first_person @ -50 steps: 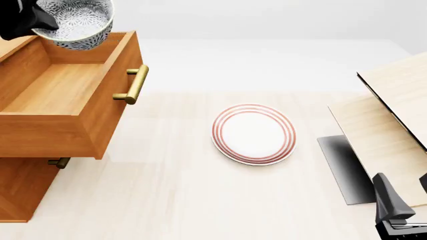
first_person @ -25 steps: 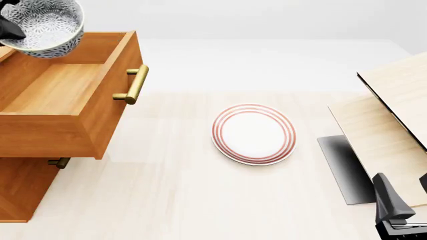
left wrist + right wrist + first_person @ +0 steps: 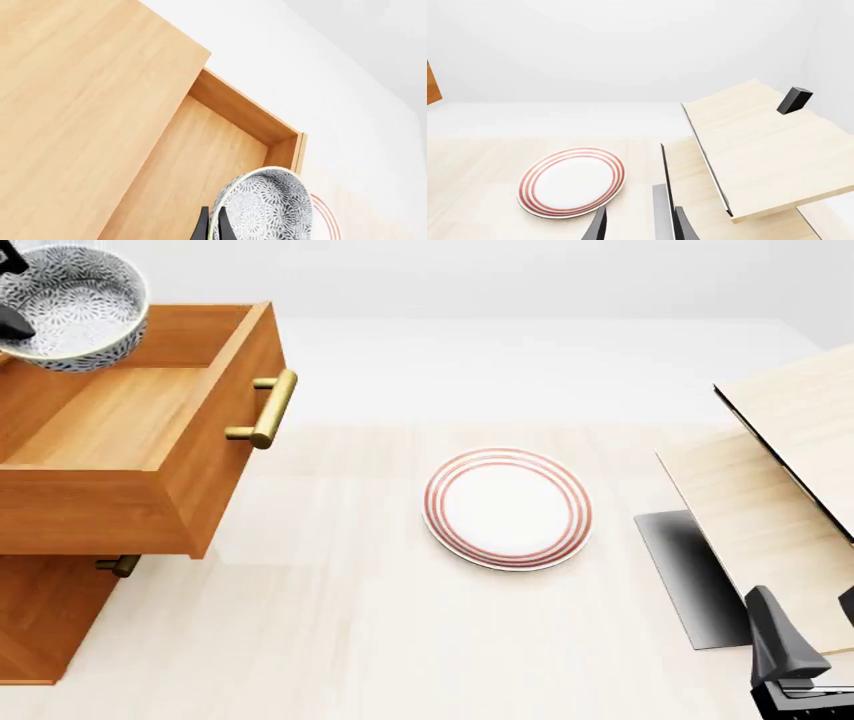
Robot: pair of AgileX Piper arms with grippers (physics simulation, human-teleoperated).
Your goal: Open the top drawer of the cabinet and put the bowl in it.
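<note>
Two dark fingertips [image 3: 212,227] of the left tool [image 3: 212,229] are seen in the left wrist view, pinched on the rim of the small round white bowl with a dense blue-grey speckled pattern [image 3: 267,210]; the bowl is held tilted over the smooth wooden floor of the orange-brown box-shaped top drawer [image 3: 200,165]. The bowl is judged rigid, glazed and slippery, so a firm rim pinch suits it, and a gentle set-down is advised, since it may be breakable.

In the front view, the bowl [image 3: 74,305] is carried at the far left above the pulled-out drawer [image 3: 120,415] of the tall orange-brown wooden cabinet [image 3: 40,620]. A flat white plate with red rings [image 3: 509,507] lies on the pale wood-grain surface [image 3: 347,620].

In the right wrist view, the right tool [image 3: 640,225] is parted and nothing is held; pale light-wood boards [image 3: 760,150] lie just beside it.
</note>
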